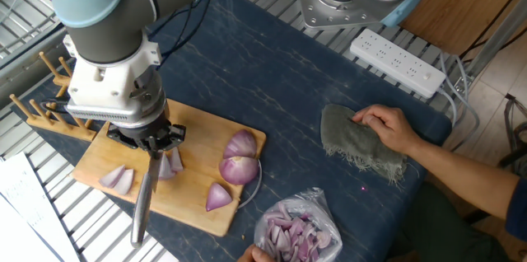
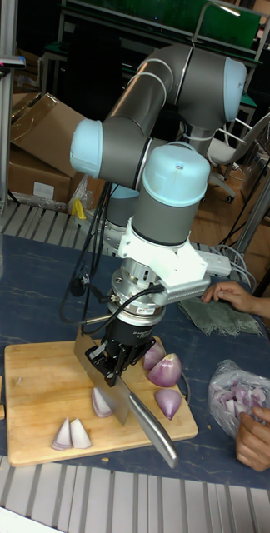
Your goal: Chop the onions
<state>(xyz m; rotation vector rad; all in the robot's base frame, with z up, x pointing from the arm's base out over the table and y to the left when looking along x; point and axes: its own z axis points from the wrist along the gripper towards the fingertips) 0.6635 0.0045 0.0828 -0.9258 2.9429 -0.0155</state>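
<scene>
Wooden cutting board (image 1: 189, 200), near edge of the surface: gripper (image 2: 118, 356) clamped on a knife (image 2: 122, 396), blade over a small onion wedge (image 2: 101, 403). Remaining onions (image 1: 240, 161) lie toward the board's far-right corner, past the blade.

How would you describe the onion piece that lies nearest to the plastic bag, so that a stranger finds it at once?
Start at the wooden cutting board and go to its edge that faces the plastic bag. The single wedge lies there alone, pointed, below the two bigger rounded halves and apart from the slices near the knife.
</scene>
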